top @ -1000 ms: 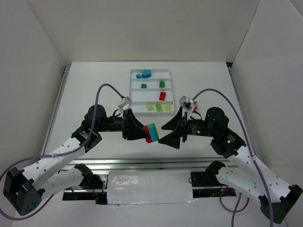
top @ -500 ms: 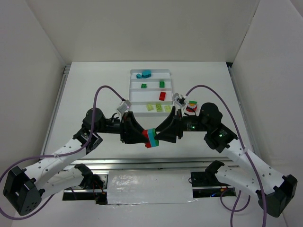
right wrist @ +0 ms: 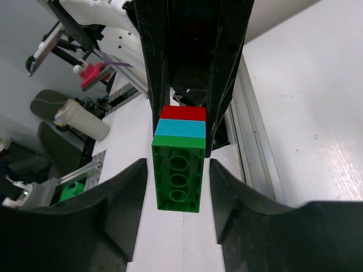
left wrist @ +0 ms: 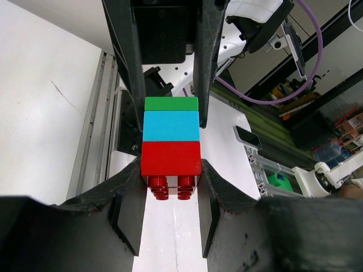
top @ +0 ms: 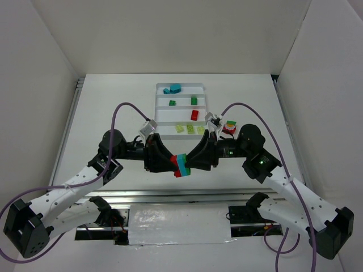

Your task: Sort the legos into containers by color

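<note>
the left fingers (left wrist: pixel 127 218) grip the red end of a red, teal-blue and green lego stack (top: pixel 181 164) above the white surface (top: pixel 113 102), near the white plastic tray (top: pixel 164 116). the right fingers (right wrist: pixel 122 209) flank its green end; whether they touch it is unclear.

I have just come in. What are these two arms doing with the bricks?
The left gripper is clamped on the red end of a red, blue and green brick stack, held between the arms on the near side of the tray. The right gripper straddles the green end; whether it presses yet cannot be told. It looks set to pull the bricks apart. The tray already holds sorted bricks.
</note>
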